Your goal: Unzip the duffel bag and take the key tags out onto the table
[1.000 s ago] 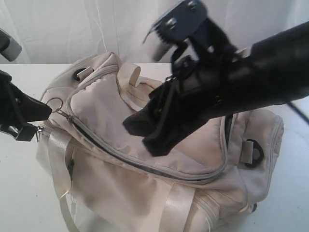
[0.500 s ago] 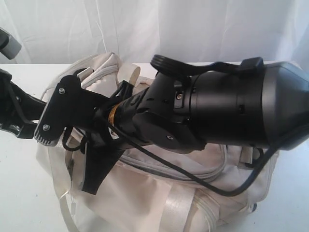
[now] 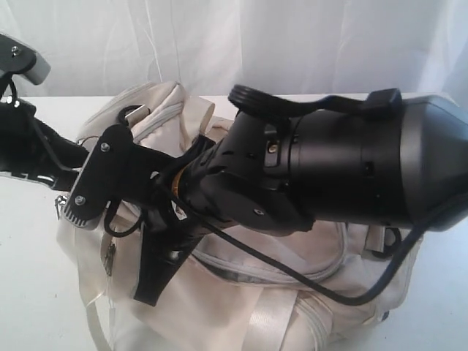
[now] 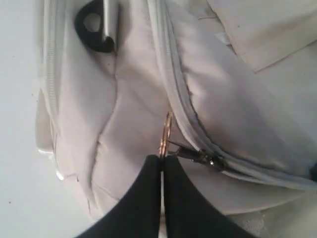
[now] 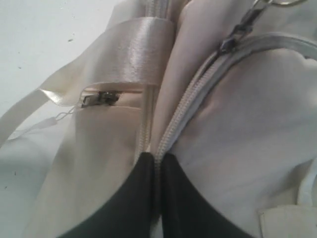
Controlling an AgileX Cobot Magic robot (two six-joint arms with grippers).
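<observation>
**Both pincers are holding the bag at its left end**

The cream bag (image 3: 212, 311) is lying on the white table (image 3: 29, 278), and it is filling the middle of the scene. Its grey zipper (image 4: 173, 84) is running partly open along the top panel.

At the left end of the bag, the left gripper (image 4: 162, 159) is pressing its two fingers together on the thin metal ring (image 4: 166, 130) of the zipper pull. The ring is standing on edge between the tips.

The thick black right arm (image 3: 351, 168) is reaching across from the right to the near left part of the bag. The right gripper (image 5: 154, 157) is pinching its fingers together on a fold of the bag, right at the zipper line. Just beside it, a shiny handle strap (image 5: 133, 54) is crossing the cloth, and a small dark zipper pull (image 5: 99, 98) is lying under it.
</observation>
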